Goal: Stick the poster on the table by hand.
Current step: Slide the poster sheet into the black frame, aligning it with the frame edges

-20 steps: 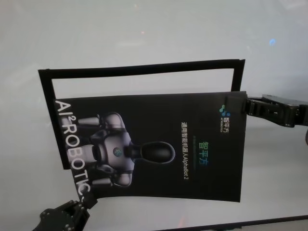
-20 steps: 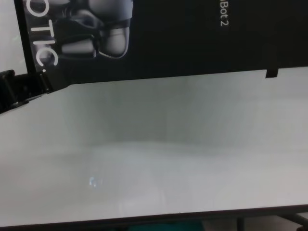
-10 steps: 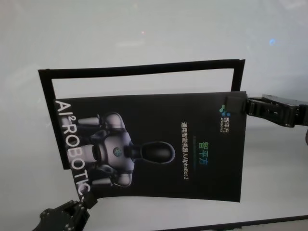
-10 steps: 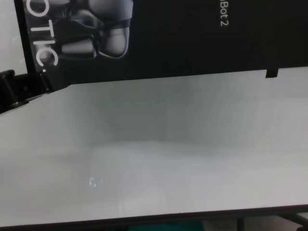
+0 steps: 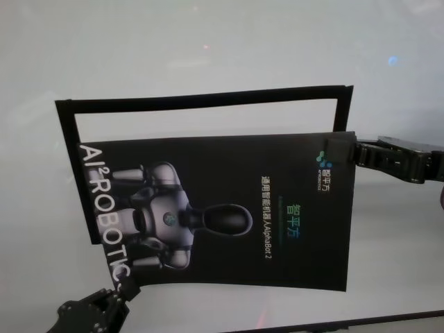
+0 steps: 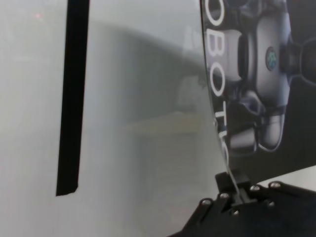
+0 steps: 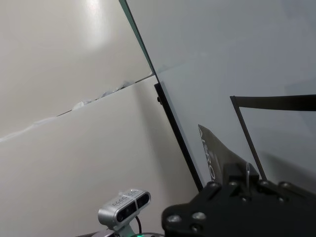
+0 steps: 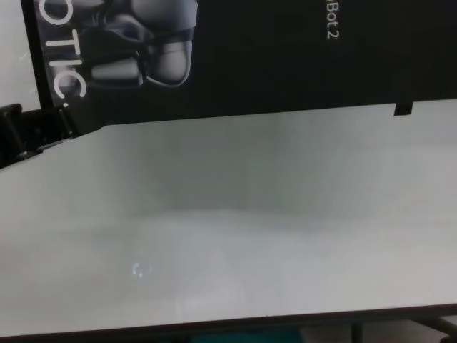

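The poster (image 5: 229, 208) is a glossy black sheet with a grey-white robot picture and white letters, and it spans the middle of the white table (image 5: 208, 41). My left gripper (image 5: 123, 286) is shut on its near left corner, seen close in the left wrist view with the poster (image 6: 256, 74) edge pinched in the left gripper (image 6: 236, 190). My right gripper (image 5: 354, 152) is shut on the far right corner. The chest view shows the poster (image 8: 271, 57) with its near edge casting a shadow on the table (image 8: 250, 214).
A narrow black strip outline (image 5: 208, 98) lies on the table behind and to the left of the poster, and also shows as the strip (image 6: 73, 98). The table's dark near edge (image 8: 250, 323) runs along the front. A small camera on a stand (image 7: 123, 205) stands off the table's near edge, on my side.
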